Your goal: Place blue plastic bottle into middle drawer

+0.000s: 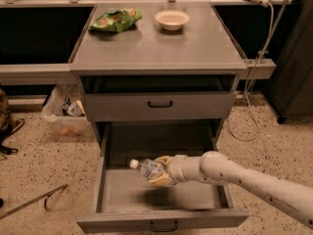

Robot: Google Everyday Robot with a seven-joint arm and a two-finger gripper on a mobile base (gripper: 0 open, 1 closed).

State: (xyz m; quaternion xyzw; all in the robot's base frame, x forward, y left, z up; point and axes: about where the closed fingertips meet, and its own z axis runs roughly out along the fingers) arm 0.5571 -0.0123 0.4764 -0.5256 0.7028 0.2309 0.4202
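Note:
The blue plastic bottle (145,168), clear with a white cap pointing left, lies sideways in my gripper (159,171), which is shut on it. The gripper holds it a little above the floor of the open middle drawer (161,221), over its middle-left part. A shadow falls on the drawer floor under the bottle. My white arm (244,180) reaches in from the lower right, over the drawer's right side. The drawer is pulled out far, its front panel with a black loop handle at the bottom edge of the view.
A shut grey drawer (160,105) sits one level higher. On the cabinet top (156,45) lie a green snack bag (116,20) and a white bowl (171,19). A plastic bin (66,116) stands on the floor at left, a cable (254,77) hangs at right.

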